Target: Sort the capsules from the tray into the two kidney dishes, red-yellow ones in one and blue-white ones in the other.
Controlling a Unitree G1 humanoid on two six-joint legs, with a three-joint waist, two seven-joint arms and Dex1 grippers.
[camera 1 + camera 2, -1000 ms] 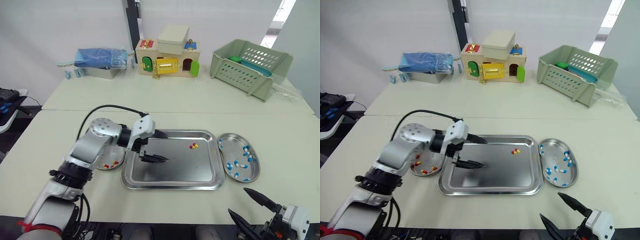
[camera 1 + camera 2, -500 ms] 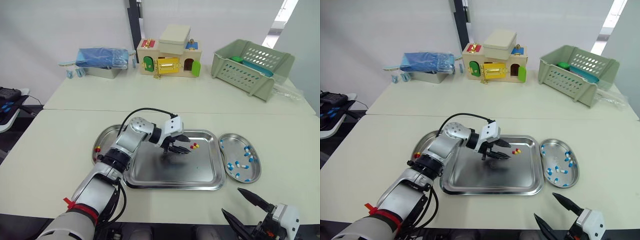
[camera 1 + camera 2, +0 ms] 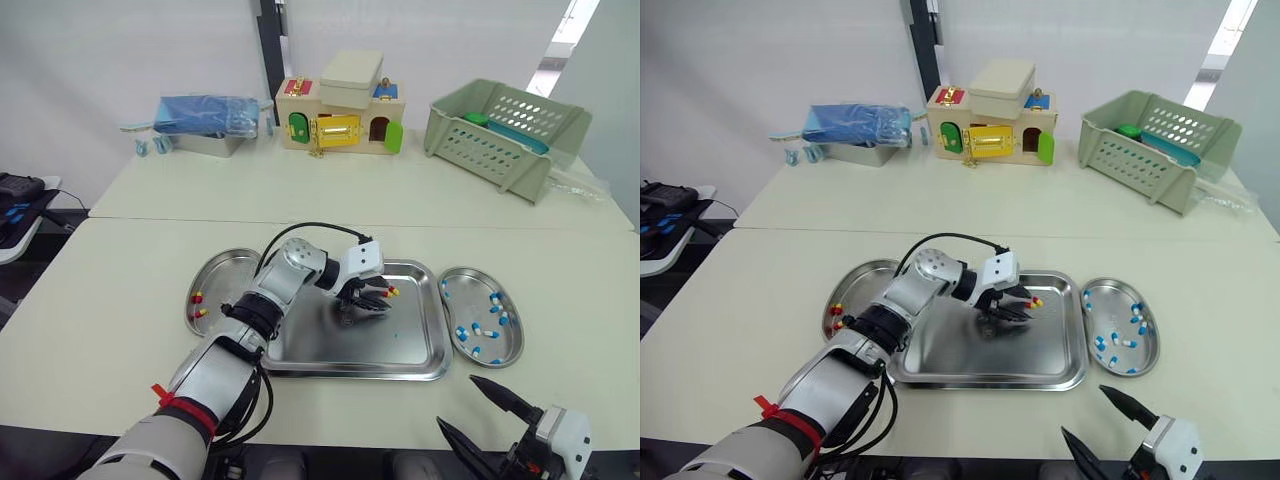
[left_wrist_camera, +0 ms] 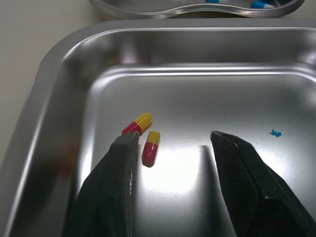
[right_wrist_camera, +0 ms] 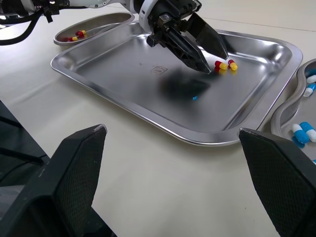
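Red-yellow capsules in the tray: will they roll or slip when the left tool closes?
Likely to roll: each red-yellow capsule is a smooth rounded cylinder lying sideways on the polished tray. Probably light and slippery, so the open left tool could flick one away. The two lie close together; nudging one may shift the other.

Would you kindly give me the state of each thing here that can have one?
Left gripper, open, low beside the last two capsules.
Right gripper, open, empty.
Tray, holds just those two, both red-yellow.
Left dish, holds a few red-yellow capsules.
Right dish, holds several blue-white capsules.
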